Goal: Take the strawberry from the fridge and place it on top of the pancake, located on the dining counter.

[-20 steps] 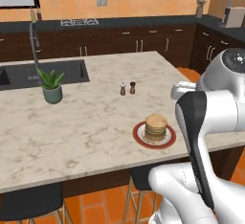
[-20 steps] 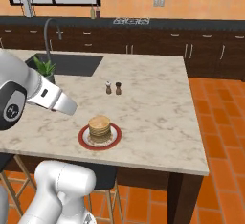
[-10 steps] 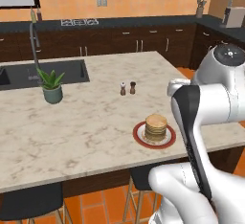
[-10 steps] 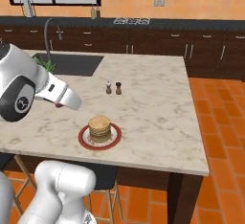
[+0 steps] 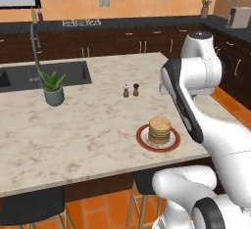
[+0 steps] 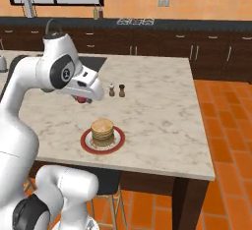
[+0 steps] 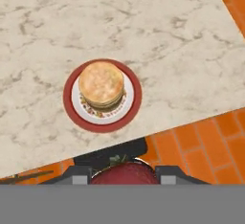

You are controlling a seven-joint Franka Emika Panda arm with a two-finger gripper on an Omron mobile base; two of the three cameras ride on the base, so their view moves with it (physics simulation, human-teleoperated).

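Pale beige marbled dining counter [image 5: 88, 130] lies below me, and my gripper [image 7: 123, 173] is clamped on the small dark-red strawberry [image 7: 123, 175], above the counter's near edge. Fetching looks done; what's left is setting it on the tan stacked pancake [image 7: 101, 83] on its red-rimmed plate [image 7: 134, 104].

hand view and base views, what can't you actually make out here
- Strawberry: hand view, lower half cut off by the bottom edge between the fingertips; right base view, a red bit under the hand.
- Gripper: jaws covered by the hand in the right base view.
- Two small shakers: cut off by the top edge in the hand view.
- Pancake: plate pattern blurred.
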